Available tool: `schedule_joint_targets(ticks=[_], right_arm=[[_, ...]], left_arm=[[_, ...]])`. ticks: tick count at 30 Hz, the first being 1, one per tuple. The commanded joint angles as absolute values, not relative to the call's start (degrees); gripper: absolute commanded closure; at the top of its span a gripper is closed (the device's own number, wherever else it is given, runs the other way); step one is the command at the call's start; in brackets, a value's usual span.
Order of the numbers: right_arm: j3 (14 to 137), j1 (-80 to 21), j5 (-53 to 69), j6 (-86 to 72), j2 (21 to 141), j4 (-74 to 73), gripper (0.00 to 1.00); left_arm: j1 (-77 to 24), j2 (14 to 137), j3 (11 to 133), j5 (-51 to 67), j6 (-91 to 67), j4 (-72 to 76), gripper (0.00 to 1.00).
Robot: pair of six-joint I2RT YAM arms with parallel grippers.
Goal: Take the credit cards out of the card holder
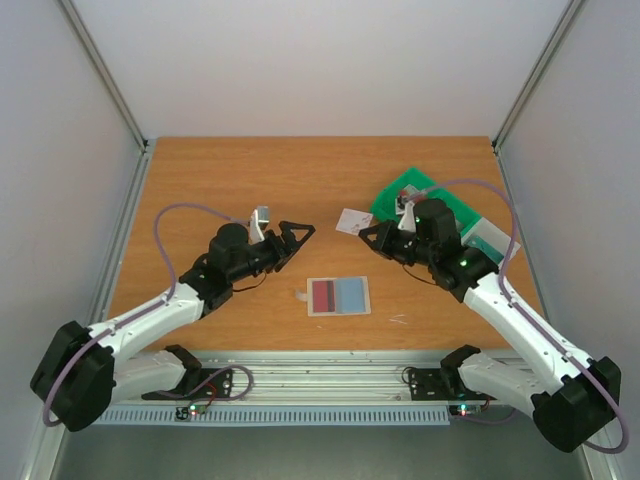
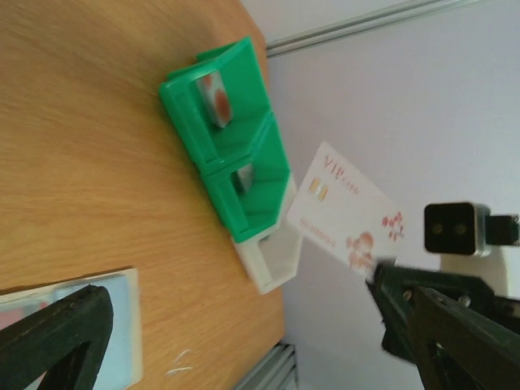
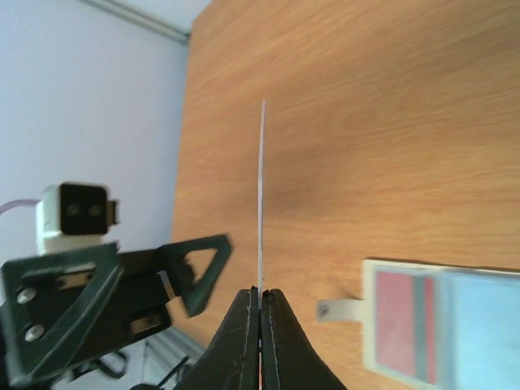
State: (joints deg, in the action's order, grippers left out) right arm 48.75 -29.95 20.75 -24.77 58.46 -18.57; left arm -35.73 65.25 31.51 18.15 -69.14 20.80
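Note:
The card holder (image 1: 338, 313), a pale flat case with a small tab, lies on the table between the arms, with a pinkish-red credit card (image 1: 323, 294) and a blue-grey one (image 1: 353, 294) in it. My right gripper (image 1: 366, 232) is shut on a white credit card (image 1: 352, 220) with red print, lifted off the table. That white card (image 3: 262, 195) shows edge-on between the shut fingertips (image 3: 261, 296), and the holder (image 3: 370, 357) lies to their right. My left gripper (image 1: 303, 233) stands open a little left of the card, holding nothing. Its view shows the white card (image 2: 341, 207) face-on.
A bright green compartment tray (image 1: 398, 192) stands at the back right behind my right arm, with small items in its cells (image 2: 215, 93) and a white compartment (image 2: 272, 260) at its near end. Grey walls border the table on the left, back and right.

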Motion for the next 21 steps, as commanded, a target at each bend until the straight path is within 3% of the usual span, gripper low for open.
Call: schedule_joint_targets(ticks=[1, 9, 21], right_arm=[[51.7, -23.7, 21.7, -18.2, 59.6, -28.0, 0.99], [54.4, -9.3, 22.8, -12.5, 63.8, -35.2, 0.99], [57.6, 6.2, 12.8, -8.3, 70.4, -37.9, 0.99]], left_arm=[[-35.9, 62.8, 36.4, 16.8, -60.0, 3.3, 0.01], [-35.9, 61.2, 38.6, 16.1, -51.4, -7.6, 0.01], [-35.7, 62.2, 38.2, 16.8, -48.2, -11.9, 0.01]])
